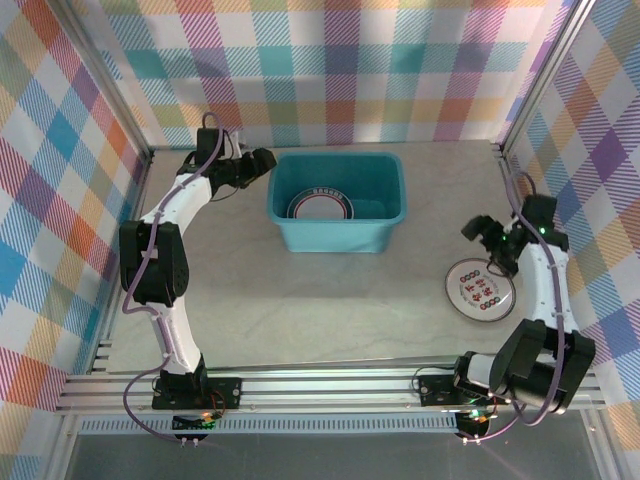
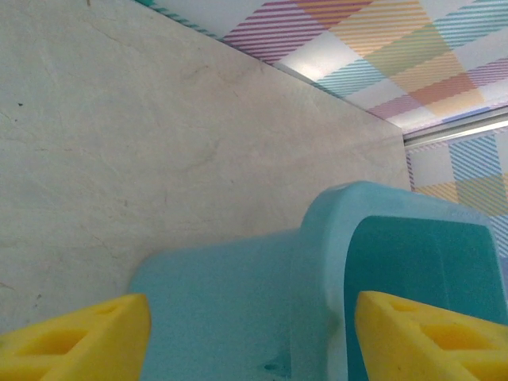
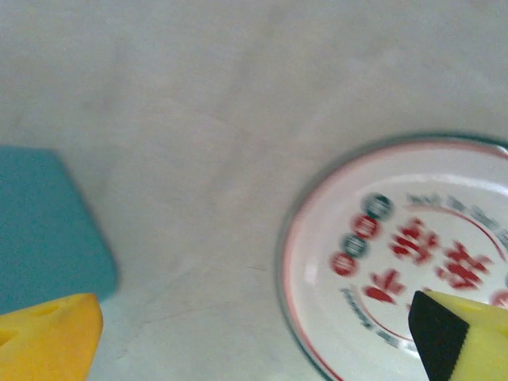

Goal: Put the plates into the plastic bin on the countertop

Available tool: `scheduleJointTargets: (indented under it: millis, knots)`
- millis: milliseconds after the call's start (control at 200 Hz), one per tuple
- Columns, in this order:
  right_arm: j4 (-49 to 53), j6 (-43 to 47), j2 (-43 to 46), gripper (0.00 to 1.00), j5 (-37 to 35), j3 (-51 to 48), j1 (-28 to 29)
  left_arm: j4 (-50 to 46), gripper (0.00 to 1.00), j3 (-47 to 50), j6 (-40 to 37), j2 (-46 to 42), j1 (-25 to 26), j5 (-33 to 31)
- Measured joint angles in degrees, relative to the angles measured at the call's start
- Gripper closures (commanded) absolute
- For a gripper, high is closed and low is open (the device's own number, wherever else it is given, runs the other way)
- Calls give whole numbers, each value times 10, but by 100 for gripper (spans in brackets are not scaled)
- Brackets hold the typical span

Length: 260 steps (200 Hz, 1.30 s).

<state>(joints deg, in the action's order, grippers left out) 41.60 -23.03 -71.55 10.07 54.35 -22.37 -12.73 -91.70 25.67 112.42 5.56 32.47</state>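
Two plates are in sight. A dark-rimmed plate (image 1: 318, 206) lies flat inside the teal bin (image 1: 336, 238), toward its left side; it may top a stack, but the overhead view is too small to say. The bin stands at the far middle of the desk (image 1: 300, 300). A red-lettered plate (image 1: 480, 289) rests on the desk well to the bin's right, near the right plaid wall (image 1: 600, 150). The left claw (image 1: 262, 165) hangs by the bin's far left corner, its yellow fingers (image 2: 71, 337) spread wide and holding nothing. The right claw (image 1: 487, 245) sits at the red-lettered plate's far edge, likewise spread and empty, one finger (image 3: 468, 337) over the plate's rim.
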Motion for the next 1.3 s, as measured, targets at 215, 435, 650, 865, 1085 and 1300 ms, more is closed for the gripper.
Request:
scheduleJointTargets:
  millis: [215,435,650,865,1085,1300]
  knots:
    - [-2,5,0,1,11,-62,-97,14,31,21,2,-5,4,-1]
    - [-28,30,-37,1,15,-67,-136,24,31,23,4,-5,7,-2]
    - [-35,51,-66,1,4,-68,-147,23,31,22,3,-5,7,-3]
    - [-46,63,-90,1,-22,-71,-159,5,31,4,-3,-4,7,-6]
    - [-45,71,-116,1,-45,-71,-159,-6,31,-11,-8,-2,7,-6]
    - [-45,76,-165,2,-41,-70,-159,-8,31,-16,-10,5,7,-6]
